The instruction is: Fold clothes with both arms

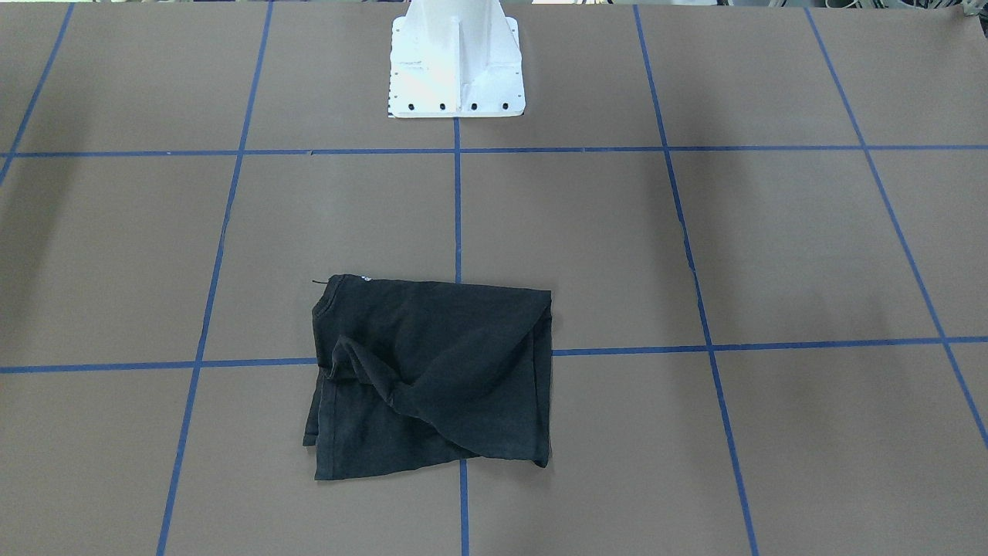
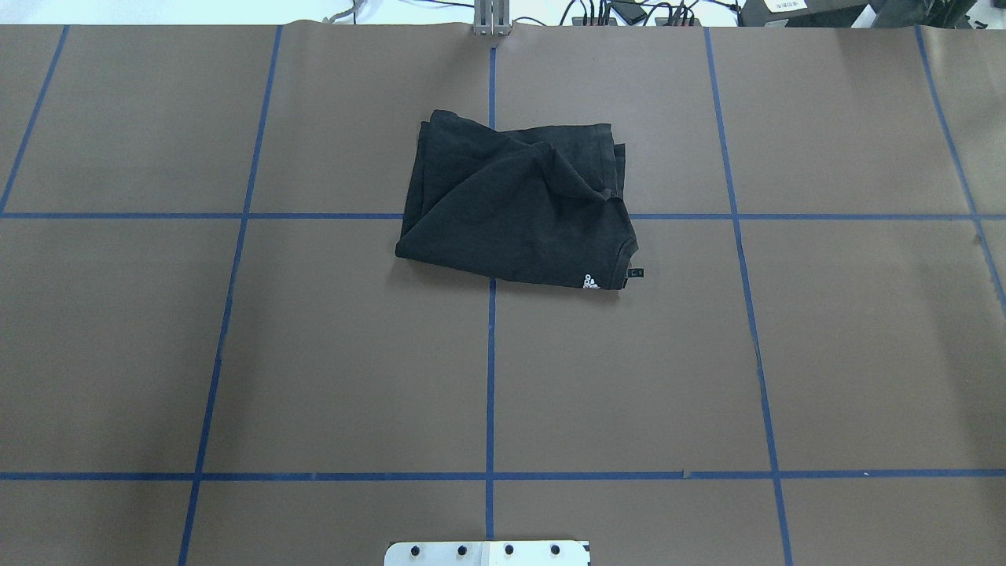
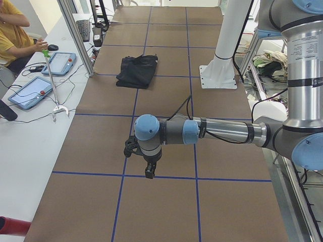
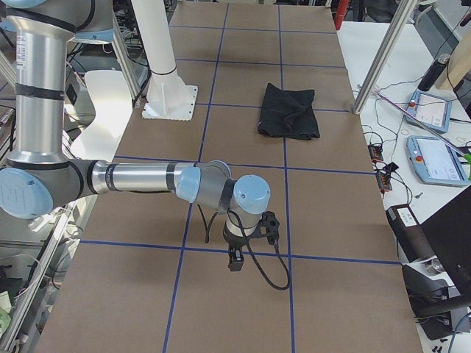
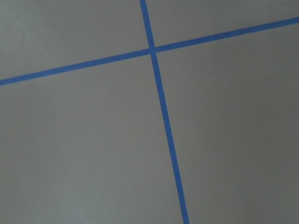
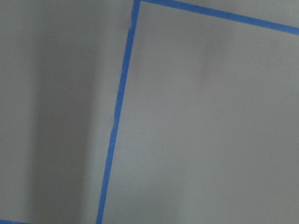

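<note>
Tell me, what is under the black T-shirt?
The brown table. Two blue tape lines run in under the T-shirt; where they cross is covered. Whether anything else lies beneath cannot be seen.

Matt black cloth T-shirt (image 2: pixel 511 212), matt brown table (image 2: pixel 314 354)

A black T-shirt (image 2: pixel 515 208) lies folded into a rough rectangle straight out in front of the white pedestal (image 1: pixel 455 69), well apart from it. It is rumpled, with a twisted diagonal crease. A small white logo and a black tag show at the corner nearest the pedestal.

The left arm (image 3: pixel 217 132) stretches level and low, off to the pedestal's left. Its left gripper (image 3: pixel 149 171) points down. The right arm (image 4: pixel 140 178) mirrors it on the pedestal's right, right gripper (image 4: pixel 235 261) pointing down. Whether either gripper is closed cannot be made out.
</note>
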Robot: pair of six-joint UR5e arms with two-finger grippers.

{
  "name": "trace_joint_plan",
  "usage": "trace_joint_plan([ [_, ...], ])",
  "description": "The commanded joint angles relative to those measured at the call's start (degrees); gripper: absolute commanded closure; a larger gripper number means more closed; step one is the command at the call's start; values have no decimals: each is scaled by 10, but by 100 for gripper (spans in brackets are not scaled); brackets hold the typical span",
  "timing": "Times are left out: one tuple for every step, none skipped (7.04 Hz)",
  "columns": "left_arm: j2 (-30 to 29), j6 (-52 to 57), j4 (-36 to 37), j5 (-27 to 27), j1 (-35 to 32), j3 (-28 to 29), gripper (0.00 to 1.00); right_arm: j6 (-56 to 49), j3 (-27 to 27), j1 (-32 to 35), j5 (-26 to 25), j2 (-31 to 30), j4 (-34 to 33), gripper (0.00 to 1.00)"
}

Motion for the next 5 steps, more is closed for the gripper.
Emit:
trace_joint_plan([
  [-5,-5,-2,1,1,11,0,1,-5,6,-4,-2,2,0],
  [-5,-3,-3,6,1,10,0,1,-5,6,-3,-4,2,0],
  [-13,-4,-4,9,0,5,0,1,-5,10,-4,-9,2,0],
  [-14,-3,-4,9,0,6,0,0,-10,10,-4,-24,5,0],
  [-13,-2,-5,10,0,4,0,0,-9,16,-5,-27,7,0],
])
